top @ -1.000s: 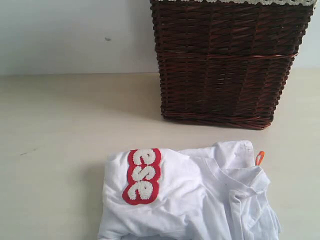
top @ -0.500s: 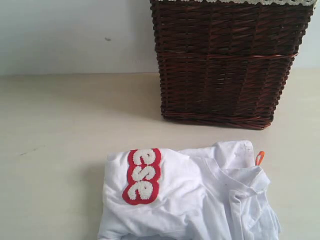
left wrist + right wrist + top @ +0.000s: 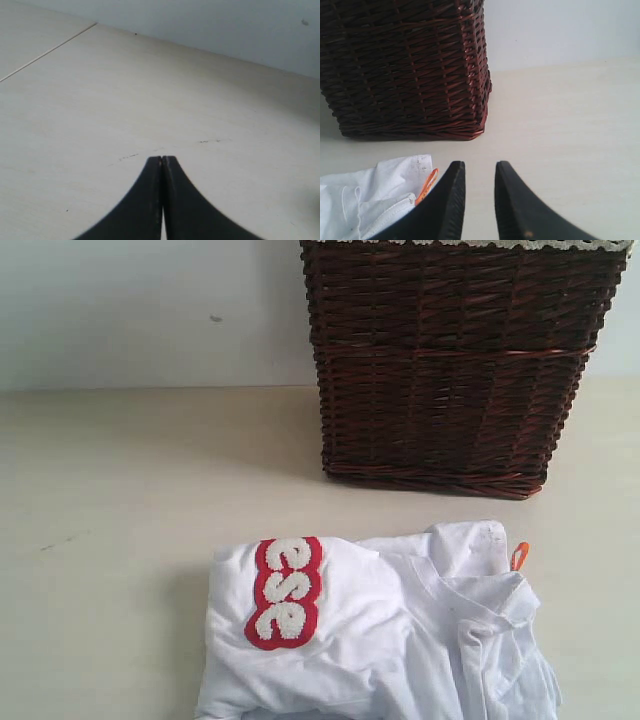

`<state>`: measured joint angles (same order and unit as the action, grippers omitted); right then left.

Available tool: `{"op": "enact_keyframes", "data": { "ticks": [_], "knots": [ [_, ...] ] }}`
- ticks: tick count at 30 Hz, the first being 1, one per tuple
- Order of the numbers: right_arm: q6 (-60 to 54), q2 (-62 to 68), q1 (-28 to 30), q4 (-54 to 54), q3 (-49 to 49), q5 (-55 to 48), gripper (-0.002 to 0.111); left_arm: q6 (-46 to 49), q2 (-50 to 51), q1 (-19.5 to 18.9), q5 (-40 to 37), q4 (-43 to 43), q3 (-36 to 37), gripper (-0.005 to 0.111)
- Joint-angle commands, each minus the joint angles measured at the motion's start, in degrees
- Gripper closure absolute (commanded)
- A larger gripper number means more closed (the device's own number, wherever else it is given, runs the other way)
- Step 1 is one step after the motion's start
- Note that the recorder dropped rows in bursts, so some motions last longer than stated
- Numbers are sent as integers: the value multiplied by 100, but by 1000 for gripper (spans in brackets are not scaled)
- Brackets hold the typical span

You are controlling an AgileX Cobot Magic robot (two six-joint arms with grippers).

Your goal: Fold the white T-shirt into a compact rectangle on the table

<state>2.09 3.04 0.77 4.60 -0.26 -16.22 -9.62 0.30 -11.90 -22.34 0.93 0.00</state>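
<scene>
The shirt lies in a loose, rumpled heap on the tabletop, in front of the basket and apart from it, running off the near edge of the exterior view. One flap is turned over so the red-edged letters face up, and the orange tag pokes out on the basket side.

It looks light and limp, so I'd expect it to sag, drag and wrinkle instead of holding a crease. A hem or the thicker collar seam seems the surest place to pinch, lifting low.

The left hand is closed on nothing above bare tabletop. The right hand is slightly parted and empty, well above the table and back from the tag corner.
</scene>
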Motion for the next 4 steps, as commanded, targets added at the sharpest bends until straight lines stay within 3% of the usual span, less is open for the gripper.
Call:
{"op": "enact_keyframes", "data": {
  "ticks": [1,4],
  "knots": [
    [-41,-41,-11,-26,26,52,87,-29,-30,-14,81,-8,0,107],
    [-41,-41,-11,-26,26,52,87,-29,-30,-14,81,-8,0,107]
  ]
}}
